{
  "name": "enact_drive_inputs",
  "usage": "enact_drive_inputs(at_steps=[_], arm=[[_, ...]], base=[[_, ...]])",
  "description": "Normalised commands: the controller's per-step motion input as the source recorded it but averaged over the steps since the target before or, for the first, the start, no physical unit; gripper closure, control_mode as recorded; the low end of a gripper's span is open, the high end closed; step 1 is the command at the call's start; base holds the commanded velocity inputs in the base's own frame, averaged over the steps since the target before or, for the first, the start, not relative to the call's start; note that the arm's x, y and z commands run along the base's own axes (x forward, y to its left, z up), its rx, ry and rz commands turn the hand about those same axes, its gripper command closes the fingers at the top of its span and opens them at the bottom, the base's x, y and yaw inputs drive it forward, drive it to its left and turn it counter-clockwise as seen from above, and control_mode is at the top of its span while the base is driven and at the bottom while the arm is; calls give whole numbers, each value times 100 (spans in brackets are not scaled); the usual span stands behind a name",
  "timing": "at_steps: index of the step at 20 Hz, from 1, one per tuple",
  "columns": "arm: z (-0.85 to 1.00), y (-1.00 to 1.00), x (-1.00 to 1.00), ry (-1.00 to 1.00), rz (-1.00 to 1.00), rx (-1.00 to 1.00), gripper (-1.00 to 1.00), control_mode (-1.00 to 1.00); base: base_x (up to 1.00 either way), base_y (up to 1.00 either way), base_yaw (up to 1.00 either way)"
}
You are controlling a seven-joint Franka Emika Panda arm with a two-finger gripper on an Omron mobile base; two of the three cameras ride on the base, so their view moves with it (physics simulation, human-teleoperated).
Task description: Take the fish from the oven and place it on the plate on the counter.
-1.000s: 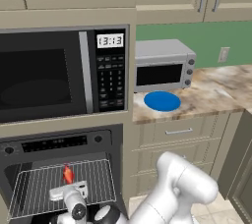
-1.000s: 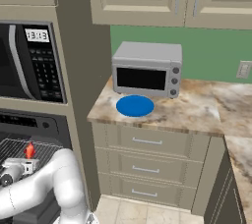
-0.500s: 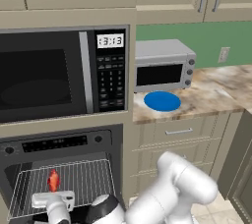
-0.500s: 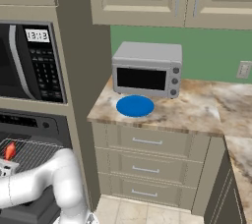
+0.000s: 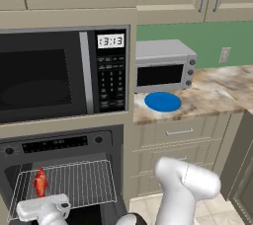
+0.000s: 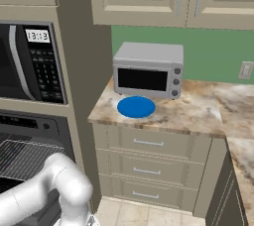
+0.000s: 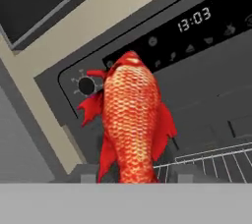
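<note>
Right between the fingers, the fish is standing upright, its lower end going down between the two grey tips at the bottom of the hand view, so the gripper is pinching the fish with the fingers partly spread around its body. Seen from the left base view, the white hand is sitting low in front of the oven, and the fish is rising just above the fingers, over the left part of the wire rack. Just behind the fish, the oven's dark control strip with its clock and a round knob is showing. Above the fingers, the black microwave is sitting in the wall. Far to the right of the fingers and higher, the blue plate is lying on the counter, just in front of the silver toaster oven. Under the counter, cream drawers are showing.
</note>
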Motion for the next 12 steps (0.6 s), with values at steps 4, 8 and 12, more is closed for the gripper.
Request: enact_drive_inputs(at_steps=[4, 8, 12], arm=[[100, -11, -96, -63, 0, 10, 100, -100], [100, -11, -95, -72, 0, 8, 100, -100], [93, -37, -51, -59, -4, 11, 100, -100]], base=[[0, 0, 0], [0, 0, 0], [0, 0, 0]])
